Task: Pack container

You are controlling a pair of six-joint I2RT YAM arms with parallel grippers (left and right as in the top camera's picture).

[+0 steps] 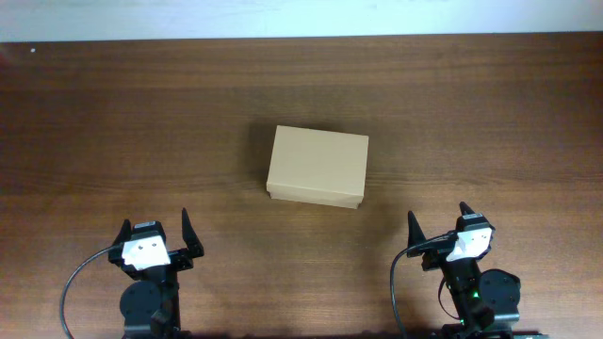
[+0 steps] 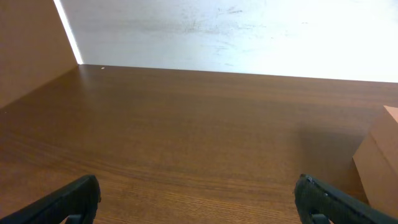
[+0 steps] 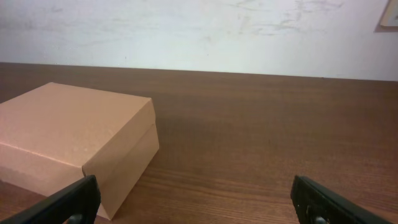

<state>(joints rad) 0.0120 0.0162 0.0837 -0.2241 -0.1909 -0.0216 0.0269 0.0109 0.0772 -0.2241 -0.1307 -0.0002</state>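
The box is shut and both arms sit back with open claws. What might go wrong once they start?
1. The container lies loose on the smooth table with its lid down, so prying at the lid may just slide it away.
2. It sits between the left gripper and the right gripper, so if both reach in at once they might bump each other.
3. The cardboard may dent under a hard squeeze.
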